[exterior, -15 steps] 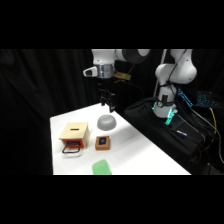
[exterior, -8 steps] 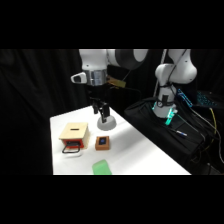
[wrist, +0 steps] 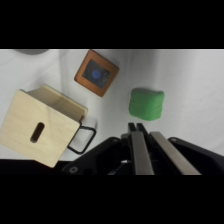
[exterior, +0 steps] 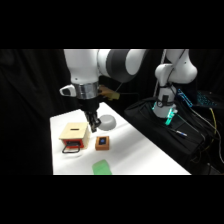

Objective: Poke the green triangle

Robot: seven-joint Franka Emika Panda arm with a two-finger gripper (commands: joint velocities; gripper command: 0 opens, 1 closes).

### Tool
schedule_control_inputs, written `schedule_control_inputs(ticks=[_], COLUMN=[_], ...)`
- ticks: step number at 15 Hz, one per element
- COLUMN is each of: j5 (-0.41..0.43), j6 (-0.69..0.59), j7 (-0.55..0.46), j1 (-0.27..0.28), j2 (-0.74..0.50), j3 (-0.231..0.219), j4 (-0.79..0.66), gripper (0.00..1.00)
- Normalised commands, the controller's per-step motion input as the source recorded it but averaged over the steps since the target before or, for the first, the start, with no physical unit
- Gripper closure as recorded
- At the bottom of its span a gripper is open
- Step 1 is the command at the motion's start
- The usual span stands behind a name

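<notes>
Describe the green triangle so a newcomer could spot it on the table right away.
Start at the light wooden box with a slot in its top, on the white table. Beside it sits a small brown block with a dark blue top; the green triangle lies beyond, near the table's front edge. It is the only flat, bright-green piece.

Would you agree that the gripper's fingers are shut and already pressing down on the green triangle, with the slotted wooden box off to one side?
Not quite: the gripper is shut, but it is not touching the green triangle. The wrist view shows white table between the fingertips and the piece. The slotted wooden box does lie off to one side.
</notes>
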Motion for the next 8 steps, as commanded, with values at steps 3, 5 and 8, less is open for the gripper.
schedule_control_inputs(ticks=[3, 5, 8], j5=[-0.084, -0.049, 0.009], j6=[0.17, 0.19, 0.21], j7=[0.07, 0.04, 0.0], j1=[0.052, 0.045, 0.031], j2=[0.27, 0.37, 0.43], j3=[0.021, 0.037, 0.057], j4=[0.23, 0.29, 0.33], gripper=[1.0, 1.0, 1.0])
